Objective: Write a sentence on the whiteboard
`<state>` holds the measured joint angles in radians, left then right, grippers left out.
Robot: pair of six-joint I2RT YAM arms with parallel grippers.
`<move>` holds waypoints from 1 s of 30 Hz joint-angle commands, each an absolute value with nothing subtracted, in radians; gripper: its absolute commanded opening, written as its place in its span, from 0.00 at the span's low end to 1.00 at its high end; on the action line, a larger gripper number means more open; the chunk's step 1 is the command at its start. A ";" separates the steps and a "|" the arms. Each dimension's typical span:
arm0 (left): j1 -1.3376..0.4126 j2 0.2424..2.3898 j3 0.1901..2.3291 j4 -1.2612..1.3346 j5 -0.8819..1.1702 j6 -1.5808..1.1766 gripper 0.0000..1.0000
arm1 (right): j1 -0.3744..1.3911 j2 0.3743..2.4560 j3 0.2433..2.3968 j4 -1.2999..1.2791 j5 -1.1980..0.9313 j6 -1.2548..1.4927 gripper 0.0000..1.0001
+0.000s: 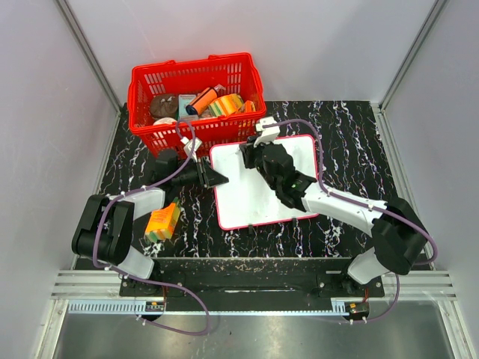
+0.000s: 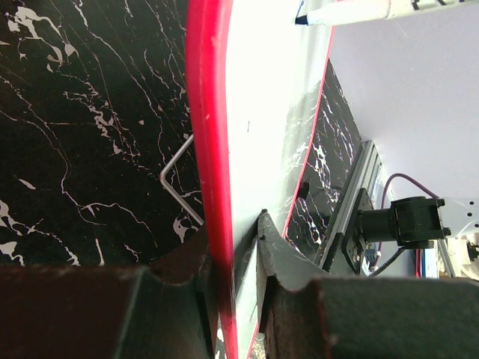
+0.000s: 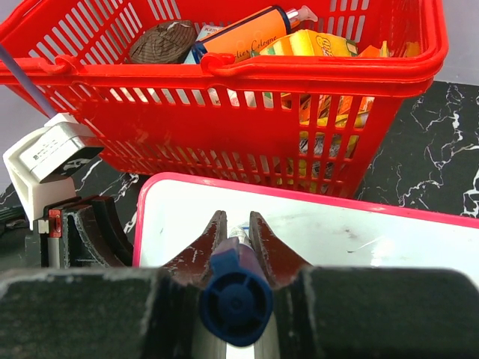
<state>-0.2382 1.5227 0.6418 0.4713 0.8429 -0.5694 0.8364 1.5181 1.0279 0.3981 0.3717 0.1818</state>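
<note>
The whiteboard (image 1: pixel 262 196), white with a thin red frame, stands tilted up on the black marbled table in front of the red basket. A small blue stroke shows on it at the marker's tip, and faint smudges. My left gripper (image 1: pixel 218 179) is shut on the board's left edge (image 2: pixel 208 134), one finger above and one below. My right gripper (image 1: pixel 250 155) is over the board's far left part and is shut on a marker with a blue end (image 3: pixel 234 303). The marker's blue tip (image 2: pixel 301 20) is close to the white surface (image 3: pixel 359 239); I cannot tell whether it touches.
The red basket (image 1: pixel 196 101) holds bottles and packets just behind the board. An orange, yellow and green pack (image 1: pixel 163 221) lies on the table by the left arm. A bent metal wire (image 2: pixel 176 179) shows under the board's edge. An aluminium rail (image 1: pixel 247 288) runs along the near edge.
</note>
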 commanded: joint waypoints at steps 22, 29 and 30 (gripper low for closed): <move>-0.256 1.568 0.634 0.354 0.692 -0.388 0.00 | 0.827 1.468 0.968 0.399 0.416 0.184 0.00; -0.256 1.568 0.634 0.353 0.692 -0.388 0.00 | 0.825 1.451 0.953 0.391 0.431 0.170 0.00; -0.256 1.568 0.634 0.353 0.692 -0.388 0.00 | 0.825 1.450 0.945 0.391 0.430 0.167 0.00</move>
